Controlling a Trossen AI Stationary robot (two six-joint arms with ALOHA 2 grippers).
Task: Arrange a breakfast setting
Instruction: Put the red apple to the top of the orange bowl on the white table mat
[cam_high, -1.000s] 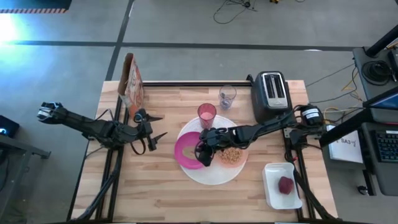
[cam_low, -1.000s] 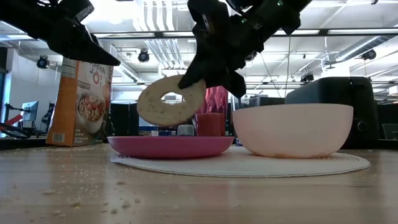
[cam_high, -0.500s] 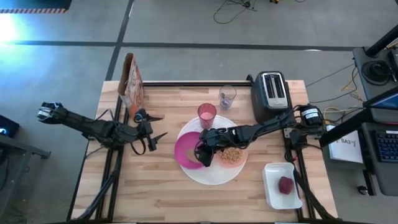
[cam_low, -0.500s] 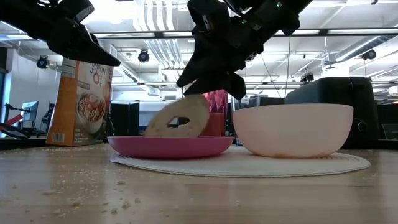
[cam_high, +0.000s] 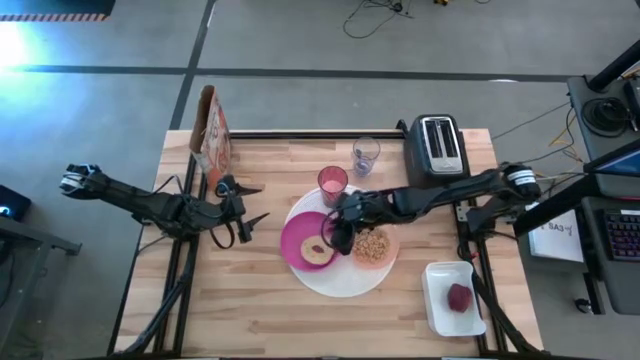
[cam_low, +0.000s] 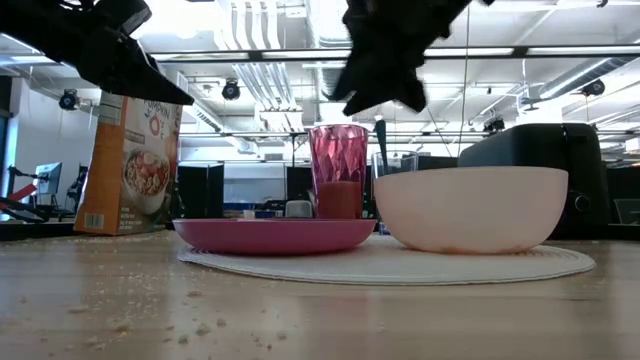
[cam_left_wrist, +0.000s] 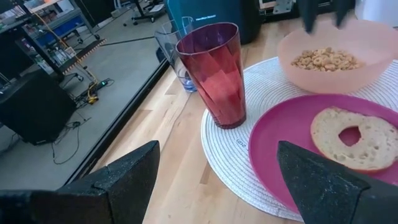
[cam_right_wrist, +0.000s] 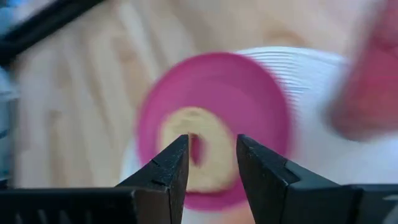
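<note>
Bagel (cam_high: 317, 251) lies flat on the small magenta plate (cam_high: 296, 243), and that plate sits on the left part of the big white plate (cam_high: 340, 282) in the middle of the table (cam_high: 260, 310). One bagel, and it has a hole in the middle.

The right gripper (cam_high: 338, 226) is up above the plates, just right of the bagel and next to the peach bowl (cam_high: 374, 245). Its two fingers (cam_right_wrist: 163, 169) are a little apart, with a thin gap between them. They hold nothing and touch nothing. From the right wrist view the bagel (cam_right_wrist: 199, 149) shows through that gap, well below.

The left gripper (cam_high: 252, 201) waits over the left part of the table, near the cereal box (cam_high: 212, 130). Its fingers are spread wide and it holds nothing.

The peach bowl has small round cereal bits in it. One pink cup (cam_high: 332, 184) stands on the far edge of the white plate. One clear glass (cam_high: 365, 155) stands farther back, just left of the black toaster (cam_high: 436, 148). One dark red fruit (cam_high: 459, 296) lies on a white tray (cam_high: 440, 310) at the near right of the table.

The cereal box (cam_low: 128, 165) has words on its front, but they are too small to read. Crumbs are scattered on the near part of the table.
</note>
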